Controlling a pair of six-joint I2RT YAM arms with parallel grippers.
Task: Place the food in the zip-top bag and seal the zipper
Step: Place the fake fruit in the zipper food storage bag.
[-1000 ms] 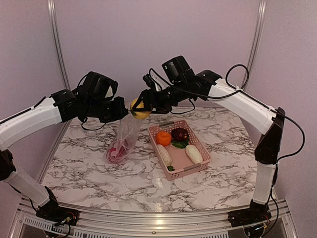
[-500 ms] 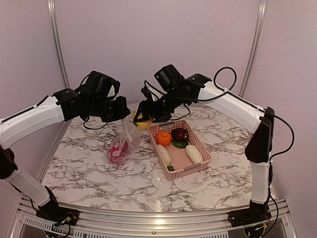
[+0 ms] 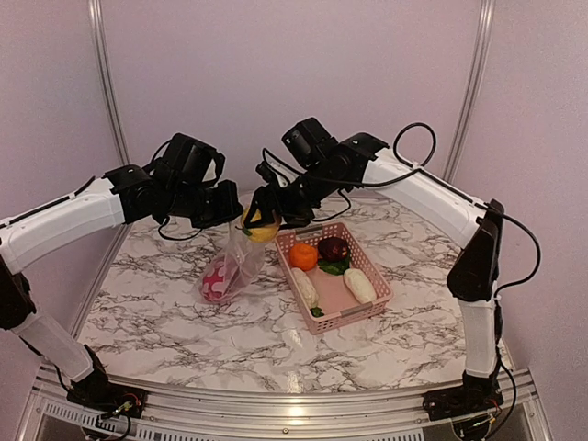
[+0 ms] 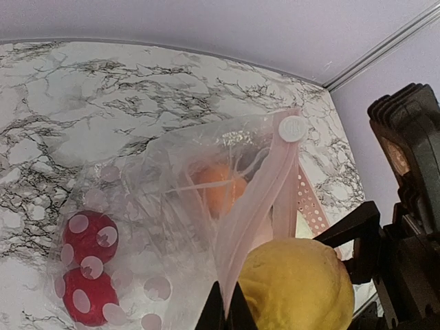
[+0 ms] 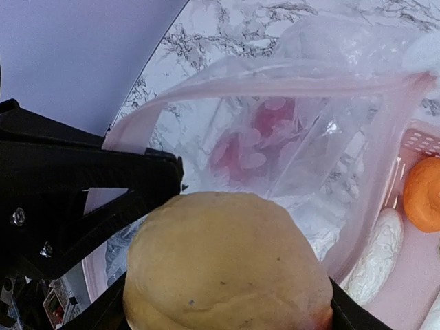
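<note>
The clear zip-top bag [image 3: 234,262] hangs from my left gripper [image 3: 231,213], which is shut on its pinkish zipper edge [image 4: 265,192]. Red spotted food [image 3: 218,278] lies at the bag's bottom. My right gripper [image 3: 260,223] is shut on a yellow fruit [image 3: 262,228] and holds it at the bag's open mouth, right beside the left fingers. The right wrist view looks past the yellow fruit [image 5: 227,268] down into the bag [image 5: 302,137]. In the left wrist view the same fruit [image 4: 295,285] presses against the bag's rim.
A pink slatted basket [image 3: 367,308] stands right of the bag. It holds an orange ball [image 3: 303,255], a dark purple one [image 3: 333,248] and two pale elongated pieces [image 3: 305,287] [image 3: 359,285]. The marble table's back wall is close behind both arms.
My right gripper has lowered the yellow fruit slightly at the bag's mouth. The left gripper with the bag has shifted slightly right.
</note>
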